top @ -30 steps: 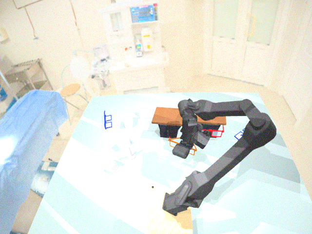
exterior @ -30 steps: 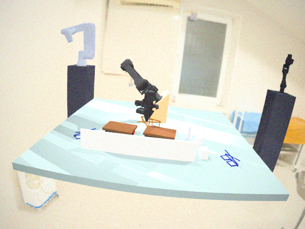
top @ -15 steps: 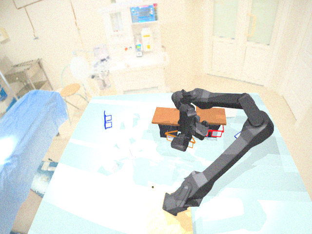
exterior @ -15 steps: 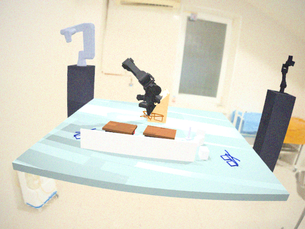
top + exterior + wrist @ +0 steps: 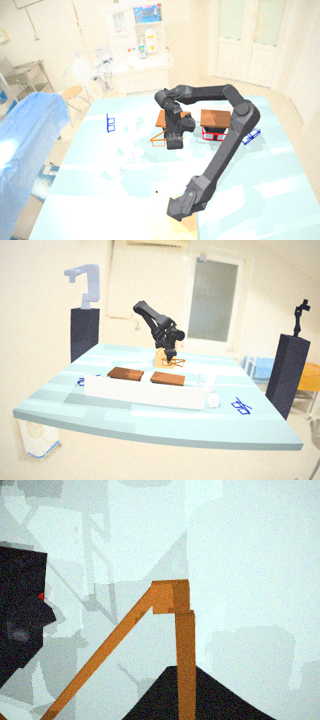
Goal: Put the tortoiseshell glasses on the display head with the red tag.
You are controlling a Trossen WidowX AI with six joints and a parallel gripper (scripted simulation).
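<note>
The pincer [image 5: 173, 142] is clenched on the tortoiseshell glasses [image 5: 157, 141] and holds them up off the bench [image 5: 108, 186], as the exterior view shows pretty clearly. The orange frame sticks out to the pincer's left in the top view. One thin temple runs diagonally back up toward the brown-topped display head [image 5: 160, 119] that the wrist is half covering. That's the relation the whole thing hinges on. This head sits just beyond the pincer, on the side away from the arm's base, and the glasses hang right in front of its base-facing side. The other display head [image 5: 215, 118], further right, already wears red glasses [image 5: 214, 136] on that same side, so faces apparently point toward the base. The left head looks like the free one. The wrist view shows a dark block with a small red spot [image 5: 42, 596] off to the left, maybe the tag, though it's too small to be sure. The front of the frame seems to run roughly across, parallel to the face, with the temples pointing at the head. So the next move is probably a push straight away from the base while keeping level. Two blue glasses [image 5: 110, 123] [image 5: 250, 136] lie well off to the sides, out of the way.
</note>
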